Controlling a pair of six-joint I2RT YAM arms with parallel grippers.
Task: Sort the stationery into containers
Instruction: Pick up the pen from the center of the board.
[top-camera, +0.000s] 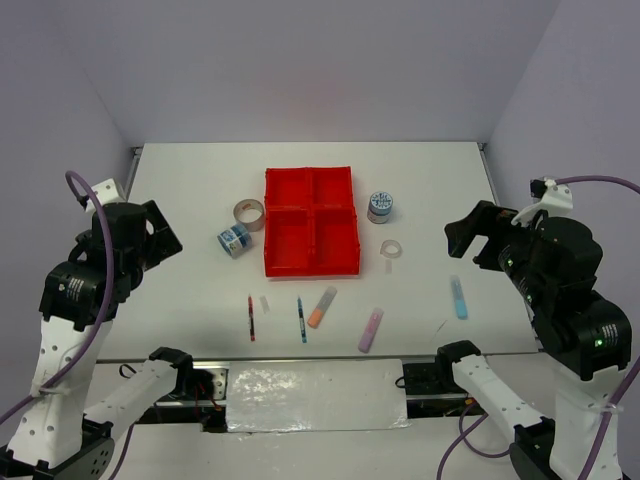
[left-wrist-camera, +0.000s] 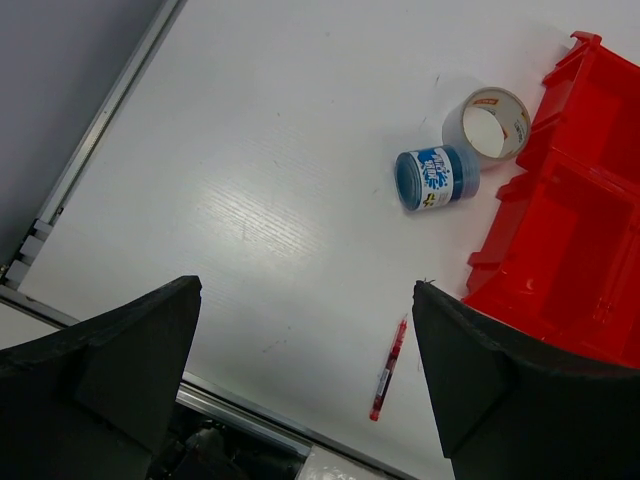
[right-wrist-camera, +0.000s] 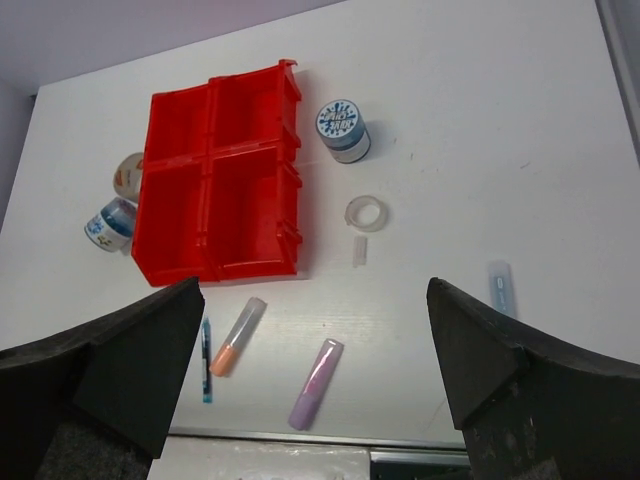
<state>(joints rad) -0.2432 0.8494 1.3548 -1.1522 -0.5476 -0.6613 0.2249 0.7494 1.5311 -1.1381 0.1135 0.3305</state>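
Top external | my left gripper (top-camera: 160, 235) and right gripper (top-camera: 472, 238) both gape wide, holding nothing | red tray (top-camera: 310, 268) at centre | red pen (top-camera: 251, 317), blue pen (top-camera: 301, 320), orange highlighter (top-camera: 321, 307), purple highlighter (top-camera: 371, 329) loose on its near side (tan tape ring (top-camera: 249, 213) just left of it)

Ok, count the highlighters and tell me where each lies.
3. The orange highlighter lies just in front of the red tray, the purple highlighter just right of it, and the light-blue highlighter farthest right. None looks hidden.
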